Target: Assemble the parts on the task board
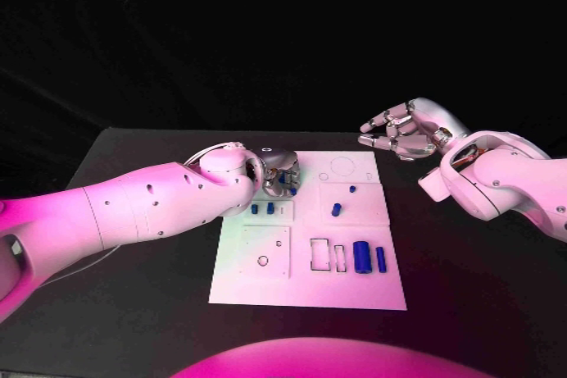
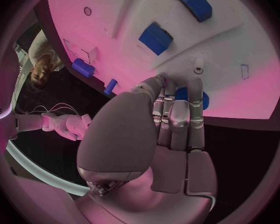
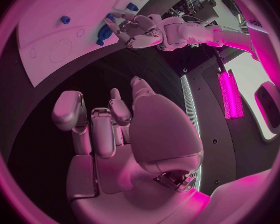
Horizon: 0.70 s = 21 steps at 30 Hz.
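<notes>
Two silver robot hands work at a flat white task board on a black table.

Small blue cylindrical parts lie near; farther, left hand fingers close over one blue part; right hand hovers beyond, loosely spread, holding nothing.

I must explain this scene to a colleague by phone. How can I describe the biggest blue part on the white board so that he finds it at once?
Start at the white task board in the table's middle. Go to the corner nearest the robot on its right side, where outlined slots sit in a row. The large blue cylinder lies there; it is much thicker than the thin blue rod beside it.
</notes>
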Available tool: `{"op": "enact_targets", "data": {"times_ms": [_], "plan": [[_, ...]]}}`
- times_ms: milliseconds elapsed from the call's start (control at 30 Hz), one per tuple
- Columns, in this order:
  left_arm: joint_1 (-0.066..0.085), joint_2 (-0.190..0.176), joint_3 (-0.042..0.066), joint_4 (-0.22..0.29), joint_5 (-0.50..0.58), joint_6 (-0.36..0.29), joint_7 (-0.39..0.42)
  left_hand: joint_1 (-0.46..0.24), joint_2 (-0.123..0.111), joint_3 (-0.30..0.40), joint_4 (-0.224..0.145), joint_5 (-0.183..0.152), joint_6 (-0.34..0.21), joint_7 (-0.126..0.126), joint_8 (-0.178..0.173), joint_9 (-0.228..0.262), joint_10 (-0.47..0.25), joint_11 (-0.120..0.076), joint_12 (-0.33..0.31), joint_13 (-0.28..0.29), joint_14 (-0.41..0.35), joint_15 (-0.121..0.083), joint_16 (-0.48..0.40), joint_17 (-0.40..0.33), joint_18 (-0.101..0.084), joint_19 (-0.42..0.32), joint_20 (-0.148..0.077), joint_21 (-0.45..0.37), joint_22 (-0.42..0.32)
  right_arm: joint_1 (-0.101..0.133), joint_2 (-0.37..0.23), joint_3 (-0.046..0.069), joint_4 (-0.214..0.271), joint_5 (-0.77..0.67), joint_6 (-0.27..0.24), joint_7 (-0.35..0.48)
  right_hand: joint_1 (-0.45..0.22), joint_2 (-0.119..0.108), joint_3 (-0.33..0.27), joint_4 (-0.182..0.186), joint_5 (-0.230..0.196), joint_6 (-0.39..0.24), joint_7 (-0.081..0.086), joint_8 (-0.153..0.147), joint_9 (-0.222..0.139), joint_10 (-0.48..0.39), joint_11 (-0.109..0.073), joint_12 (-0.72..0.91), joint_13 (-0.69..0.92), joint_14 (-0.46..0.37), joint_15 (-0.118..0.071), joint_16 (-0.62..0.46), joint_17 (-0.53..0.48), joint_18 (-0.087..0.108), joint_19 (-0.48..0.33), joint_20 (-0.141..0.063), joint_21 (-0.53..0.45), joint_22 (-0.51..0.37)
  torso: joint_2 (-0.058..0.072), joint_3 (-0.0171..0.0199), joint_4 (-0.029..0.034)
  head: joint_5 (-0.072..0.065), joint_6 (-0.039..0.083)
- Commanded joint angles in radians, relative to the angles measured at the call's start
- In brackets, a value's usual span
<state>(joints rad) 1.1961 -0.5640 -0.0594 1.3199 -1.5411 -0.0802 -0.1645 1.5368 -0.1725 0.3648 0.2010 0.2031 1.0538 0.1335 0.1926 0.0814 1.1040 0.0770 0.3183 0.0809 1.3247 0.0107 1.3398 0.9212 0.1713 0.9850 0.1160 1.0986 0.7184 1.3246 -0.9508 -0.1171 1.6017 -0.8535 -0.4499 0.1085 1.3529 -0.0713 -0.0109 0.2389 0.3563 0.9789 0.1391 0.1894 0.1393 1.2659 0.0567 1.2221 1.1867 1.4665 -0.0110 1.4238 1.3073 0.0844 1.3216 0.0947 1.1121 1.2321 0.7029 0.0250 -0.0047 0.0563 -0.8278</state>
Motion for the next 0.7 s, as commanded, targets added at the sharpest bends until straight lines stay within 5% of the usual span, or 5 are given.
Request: {"op": "enact_targets", "data": {"times_ms": [33, 400, 700], "plan": [[-0.013, 0.003, -0.009, -0.006, 0.008, 0.045, -0.003, -0.016, 0.0, 0.003, 0.004, -0.001, 0.011, -0.002, -0.004, 0.002, 0.011, -0.001, -0.007, 0.004, 0.011, -0.001, 0.008, 0.001, 0.004, 0.01, 0.0, 0.006, 0.004, 0.0, 0.0, 0.0, 0.001, -0.006, 0.004, 0.008, 0.003, 0.01, -0.001, -0.007, 0.006, -0.004, -0.002, 0.004, -0.001, 0.002, -0.002, 0.0, 0.001, 0.05, -0.008, -0.003, 0.029, 0.02, -0.003, -0.005, -0.007, -0.002, -0.001, -0.0001, 0.0006, 0.0, 0.0], [-0.016, -0.007, -0.007, 0.006, 0.039, -0.012, 0.008, -0.041, 0.006, -0.002, 0.012, -0.001, 0.029, -0.007, -0.008, 0.003, 0.026, -0.005, -0.014, 0.005, 0.019, -0.005, 0.015, 0.009, 0.001, 0.023, -0.003, 0.015, 0.018, 0.0, 0.002, 0.0, -0.002, -0.006, 0.003, 0.009, 0.003, 0.01, -0.001, -0.007, 0.006, -0.004, -0.002, 0.004, -0.001, 0.002, -0.002, 0.0, 0.001, 0.05, -0.008, -0.003, 0.029, 0.02, -0.003, -0.005, -0.007, -0.002, 0.0, -0.0005, 0.0003, 0.003, 0.005], [-0.015, -0.049, 0.015, 0.055, 0.066, -0.043, 0.005, -0.044, 0.005, -0.003, 0.013, -0.001, 0.029, -0.007, -0.009, 0.003, 0.027, -0.006, -0.016, 0.005, 0.021, -0.005, 0.017, 0.012, 0.0, 0.026, -0.003, 0.018, 0.022, 0.0, 0.002, 0.0, -0.008, -0.006, 0.002, 0.009, 0.003, 0.01, -0.001, -0.007, 0.006, -0.004, -0.002, 0.004, -0.001, 0.002, -0.002, 0.0, 0.001, 0.05, -0.008, -0.003, 0.029, 0.02, -0.003, -0.005, -0.007, -0.002, -0.001, 0.0001, 0.0011, 0.004, 0.01]]}}
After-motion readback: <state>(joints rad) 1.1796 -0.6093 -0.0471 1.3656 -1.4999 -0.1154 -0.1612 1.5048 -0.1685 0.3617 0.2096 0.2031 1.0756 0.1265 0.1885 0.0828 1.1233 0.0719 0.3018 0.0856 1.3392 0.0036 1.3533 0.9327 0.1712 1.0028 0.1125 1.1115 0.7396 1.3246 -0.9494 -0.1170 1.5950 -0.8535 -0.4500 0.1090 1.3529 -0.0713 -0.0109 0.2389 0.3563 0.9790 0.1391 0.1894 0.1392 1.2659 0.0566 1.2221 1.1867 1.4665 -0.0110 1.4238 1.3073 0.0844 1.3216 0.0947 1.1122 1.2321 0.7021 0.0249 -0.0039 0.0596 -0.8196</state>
